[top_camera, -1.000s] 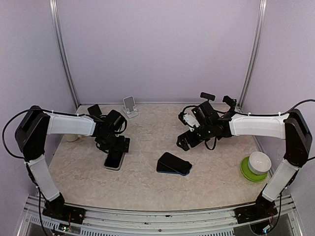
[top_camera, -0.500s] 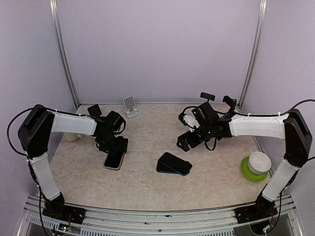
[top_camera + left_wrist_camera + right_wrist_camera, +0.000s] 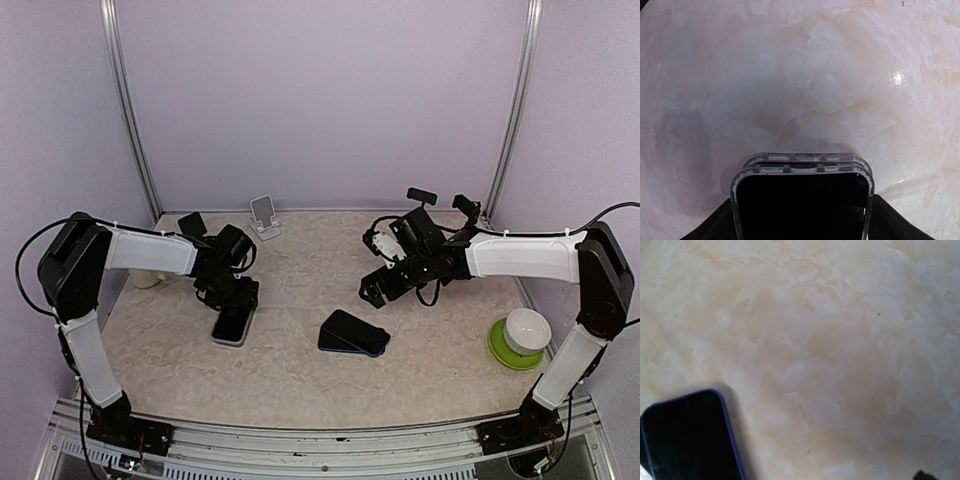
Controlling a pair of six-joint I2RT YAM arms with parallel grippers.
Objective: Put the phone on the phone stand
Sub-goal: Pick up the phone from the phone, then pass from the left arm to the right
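Observation:
A black phone in a clear case lies flat on the marble table, left of centre. My left gripper is down over its far end. In the left wrist view the phone fills the gap between my fingers, which press against both of its long sides. The small white phone stand is upright at the back wall, well behind the left gripper. My right gripper hovers open over bare table right of centre, with nothing in it.
A second phone in a blue case lies near the table's middle, just below the right gripper. A white bowl on a green plate sits at the right edge. A white object shows behind the left arm.
My left gripper's fingers have drawn in from wide open onto the sides of the clear-cased phone. The phone and the right arm have not moved.

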